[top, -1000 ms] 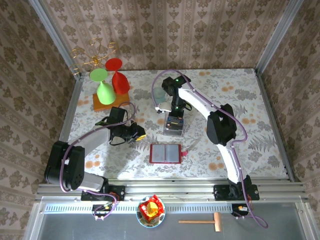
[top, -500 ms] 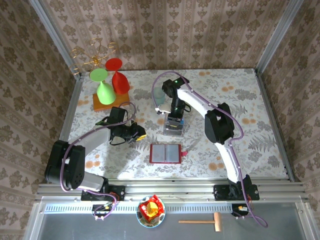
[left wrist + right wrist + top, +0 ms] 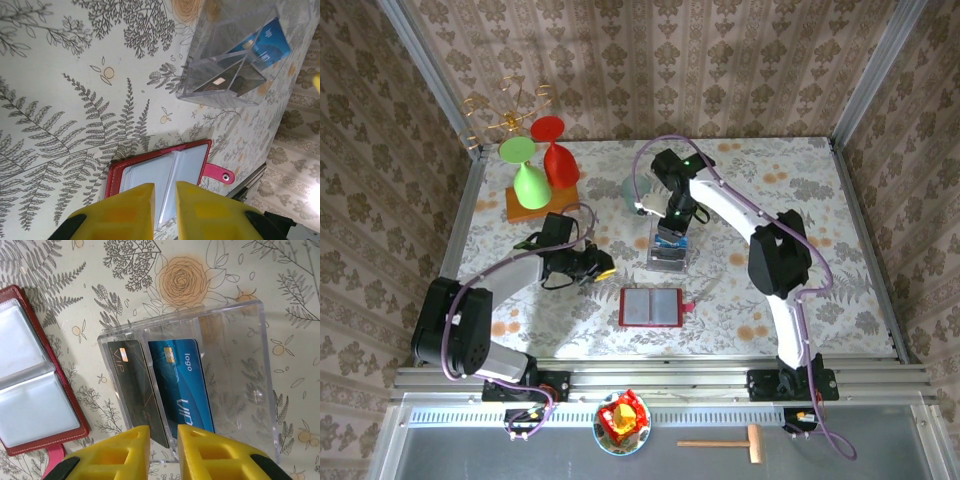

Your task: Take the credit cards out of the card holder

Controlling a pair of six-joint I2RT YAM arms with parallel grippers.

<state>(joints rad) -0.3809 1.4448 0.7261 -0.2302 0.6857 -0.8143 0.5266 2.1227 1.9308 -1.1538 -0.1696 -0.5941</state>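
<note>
The red card holder [image 3: 650,307] lies open and flat on the table, its greyish clear pockets [image 3: 165,172] showing no card; its left half is at the left edge of the right wrist view [image 3: 30,390]. A blue credit card [image 3: 182,382] and a dark credit card [image 3: 137,385] stand in slots of a clear plastic box [image 3: 668,252]. My right gripper [image 3: 164,452] hangs just above that box, jaws a narrow gap apart, holding nothing. My left gripper [image 3: 165,210] hovers left of the holder [image 3: 595,268], jaws narrowly apart and empty. The box is at upper right in the left wrist view [image 3: 235,60].
A green and a red goblet stand on an orange board [image 3: 542,200] at back left, with a gold wire ornament [image 3: 505,115] behind them. A pale green round object [image 3: 638,187] sits by the right arm. Wallpapered walls close in three sides.
The right arm's elbow has swung to the right while its gripper stayed over the clear box. The left arm and the card holder have not moved.
</note>
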